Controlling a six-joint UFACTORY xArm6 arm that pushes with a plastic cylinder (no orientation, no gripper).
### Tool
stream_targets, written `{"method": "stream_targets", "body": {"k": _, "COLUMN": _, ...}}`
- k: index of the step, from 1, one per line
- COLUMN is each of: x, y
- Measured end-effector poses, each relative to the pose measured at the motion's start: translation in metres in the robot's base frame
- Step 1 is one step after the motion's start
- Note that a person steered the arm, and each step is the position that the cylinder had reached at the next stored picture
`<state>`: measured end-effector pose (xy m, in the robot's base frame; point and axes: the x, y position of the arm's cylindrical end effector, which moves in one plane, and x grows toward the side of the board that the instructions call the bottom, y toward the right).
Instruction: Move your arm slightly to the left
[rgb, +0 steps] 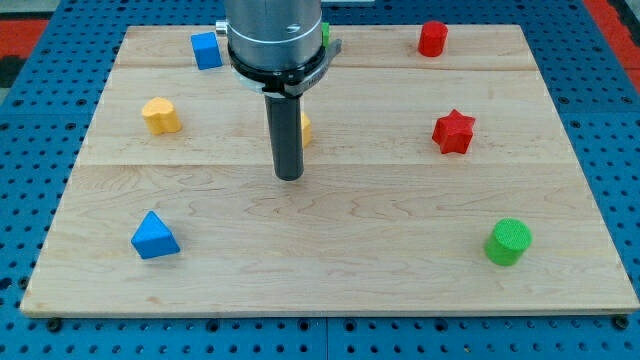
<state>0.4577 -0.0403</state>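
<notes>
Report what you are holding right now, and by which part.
Nothing is held. My tip rests bare on the board, just left of a yellow block partly hidden behind the rod.

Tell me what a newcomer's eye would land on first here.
The big grey arm comes down from the view's top, its dark rod ending at my tip near the middle of the wooden board. A yellow block peeks out right behind the rod. Bright pieces ring it: a red star at right, a blue triangle lower left.

Bright, even light from overhead falls on the pale wooden desk; shadows are short and soft beneath the blocks. Focus is sharp throughout, with no glare or edge distortion.
</notes>
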Motion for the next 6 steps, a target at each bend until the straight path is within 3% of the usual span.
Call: {"method": "stream_targets", "body": {"k": 6, "x": -0.007, "y": -0.022}}
